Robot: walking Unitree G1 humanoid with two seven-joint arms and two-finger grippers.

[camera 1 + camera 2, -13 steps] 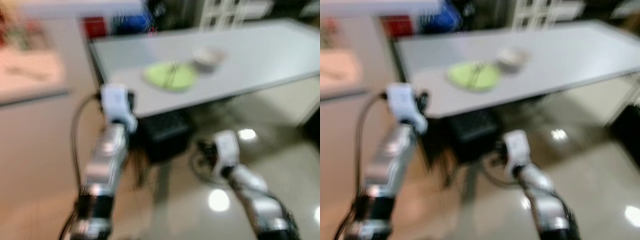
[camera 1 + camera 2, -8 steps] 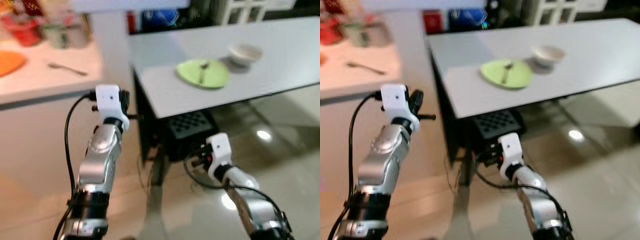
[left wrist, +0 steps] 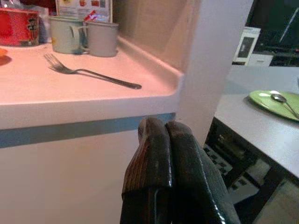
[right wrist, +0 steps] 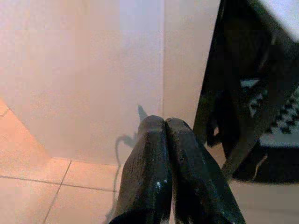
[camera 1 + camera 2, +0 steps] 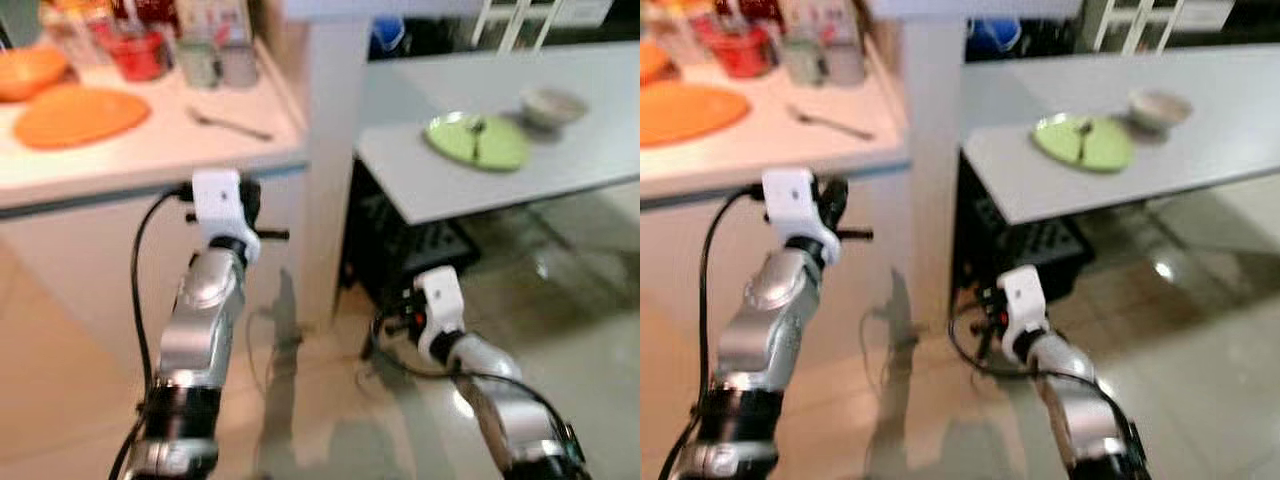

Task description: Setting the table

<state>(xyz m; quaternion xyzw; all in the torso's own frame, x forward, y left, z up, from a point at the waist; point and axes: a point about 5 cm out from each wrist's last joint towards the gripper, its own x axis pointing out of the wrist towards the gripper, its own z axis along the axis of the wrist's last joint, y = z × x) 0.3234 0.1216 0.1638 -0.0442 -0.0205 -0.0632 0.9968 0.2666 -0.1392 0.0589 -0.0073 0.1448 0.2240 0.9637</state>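
Observation:
A metal fork [image 3: 91,72] lies on the pale counter [image 5: 150,160], near an orange plate [image 5: 80,112] and an orange bowl [image 5: 30,72]. Further right, a green plate [image 5: 477,141] with a spoon on it and a white bowl [image 5: 553,103] sit on the grey table [image 5: 430,190]. My left gripper [image 3: 166,125] is shut and empty, raised in front of the counter's edge just below its top. My right gripper [image 4: 163,120] is also shut and empty, and hangs low over the floor by the table's dark frame.
Two grey cups [image 3: 84,35] and a red container [image 5: 140,52] stand at the back of the counter. A white pillar [image 5: 335,150] separates counter and table. A black crate [image 5: 420,245] sits under the table. Glossy tiled floor [image 5: 330,420] lies below.
The view has swung left, so the counter with fork and orange plate came into view and the table slid right. Both arms keep their pose, grippers still shut.

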